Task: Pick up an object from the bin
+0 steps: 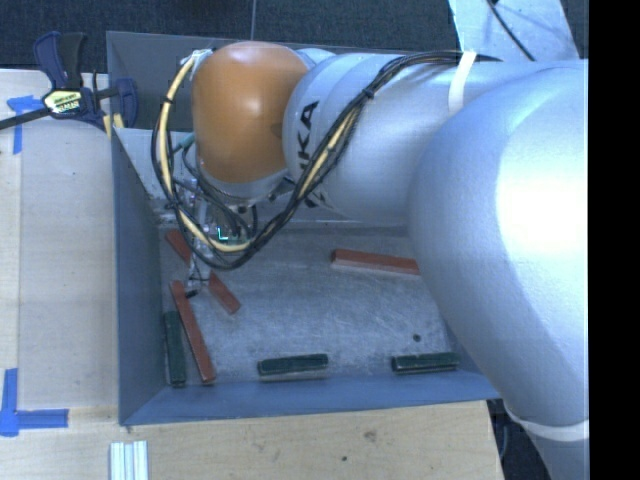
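My gripper [216, 230] hangs low over the bin's left side, beneath the orange wrist cover. Directly under it lies a long brown bar [223, 297], set diagonally, its middle hidden by the gripper and cables. A long brown bar [192, 342] runs down from there toward the front left corner, with a dark green bar [175, 349] alongside it against the wall.
A brown bar [375, 262] lies mid-bin to the right. Two dark green bars [292, 366] [424, 363] rest along the front wall. The arm's thick body covers the bin's back and right side.
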Motion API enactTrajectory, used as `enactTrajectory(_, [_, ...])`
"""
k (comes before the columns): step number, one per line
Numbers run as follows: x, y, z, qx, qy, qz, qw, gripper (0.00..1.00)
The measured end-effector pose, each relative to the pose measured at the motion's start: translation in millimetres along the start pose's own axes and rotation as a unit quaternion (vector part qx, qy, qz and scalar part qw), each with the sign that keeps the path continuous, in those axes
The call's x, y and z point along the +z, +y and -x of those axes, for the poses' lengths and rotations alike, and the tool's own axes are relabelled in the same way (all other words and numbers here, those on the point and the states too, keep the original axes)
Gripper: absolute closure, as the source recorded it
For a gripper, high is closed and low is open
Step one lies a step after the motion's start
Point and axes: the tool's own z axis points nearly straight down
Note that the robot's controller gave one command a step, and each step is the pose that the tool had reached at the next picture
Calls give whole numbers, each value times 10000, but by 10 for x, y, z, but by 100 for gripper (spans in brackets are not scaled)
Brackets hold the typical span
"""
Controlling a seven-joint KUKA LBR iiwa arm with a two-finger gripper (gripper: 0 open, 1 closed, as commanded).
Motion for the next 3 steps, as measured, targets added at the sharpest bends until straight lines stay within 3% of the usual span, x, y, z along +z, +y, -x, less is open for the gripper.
enactTrajectory(1, [762, -426, -263, 645, 1, -13, 9979, 0])
enactTrajectory(2, [742, -970, 99, 1355, -54, 5, 9908, 0])
enactTrajectory(3, [730, -944, 98, 1348, -59, 20, 9908, 100])
